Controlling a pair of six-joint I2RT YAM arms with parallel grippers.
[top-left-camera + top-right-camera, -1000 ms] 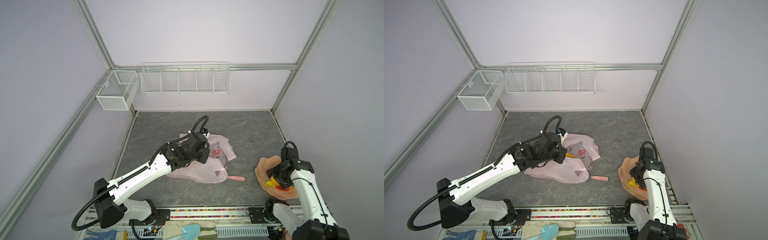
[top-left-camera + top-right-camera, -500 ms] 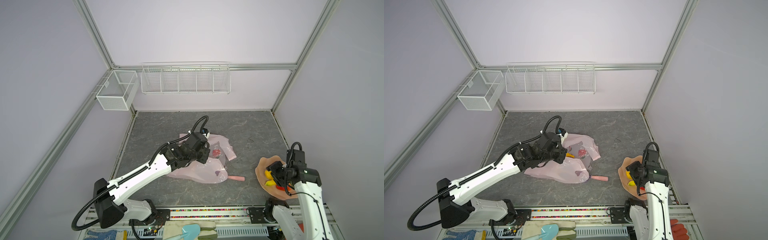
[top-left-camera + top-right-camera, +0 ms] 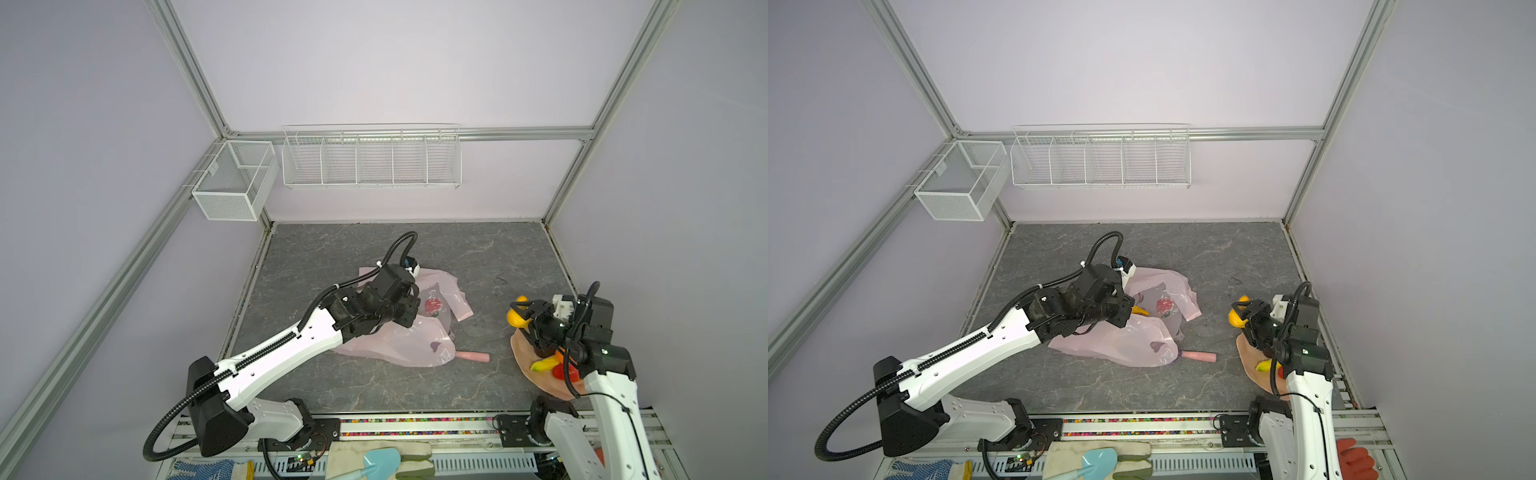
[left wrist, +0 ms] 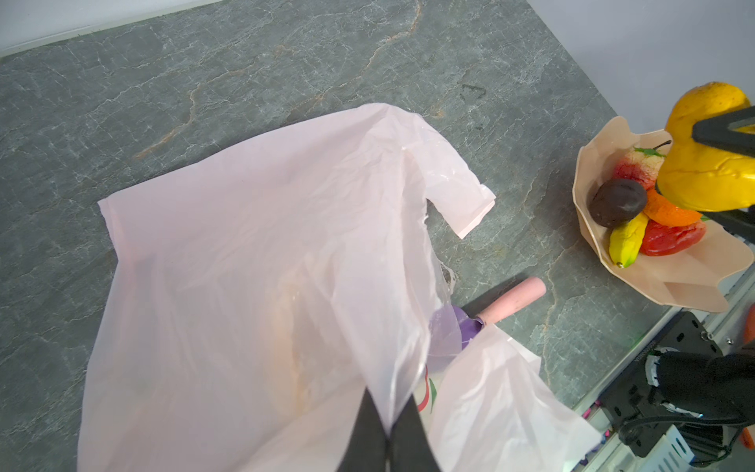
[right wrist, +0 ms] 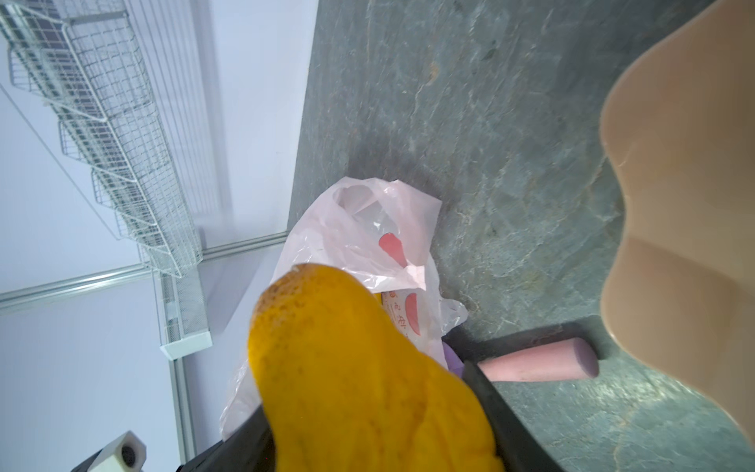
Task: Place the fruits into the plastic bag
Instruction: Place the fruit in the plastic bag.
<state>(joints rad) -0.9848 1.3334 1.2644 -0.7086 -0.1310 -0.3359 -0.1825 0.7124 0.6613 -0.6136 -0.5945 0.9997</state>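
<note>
Pinches the plastic bag (image 3: 399, 345) with the left hand (image 3: 409, 311), fingers (image 4: 365, 429) closed flat together on a fold of the thin pink film at the bottom centre of the left wrist view. Draws that fold up off the grey worktop (image 3: 374, 257) near the centre of both top views, with the rest of the bag spread crumpled below and to the right of the hand. Shows a red print on the film and a yellow banana tip (image 3: 1139, 310), both just right of the hand. Grips a bumpy yellow fruit (image 3: 514, 319) in the right hand (image 3: 524, 312) at the right of both top views, one finger on either side of it, clear of the tan plate (image 3: 524, 357) and at its upper left edge. Finds on the plate a banana (image 4: 625, 243), a red fruit (image 4: 672, 237), an orange piece (image 4: 670, 214), a dark round fruit (image 4: 619, 202) and a pink-red one (image 4: 637, 165). Finds a scoop's pink handle (image 3: 473, 356) poking out from under the bag's lower right corner, between bag and plate.
</note>
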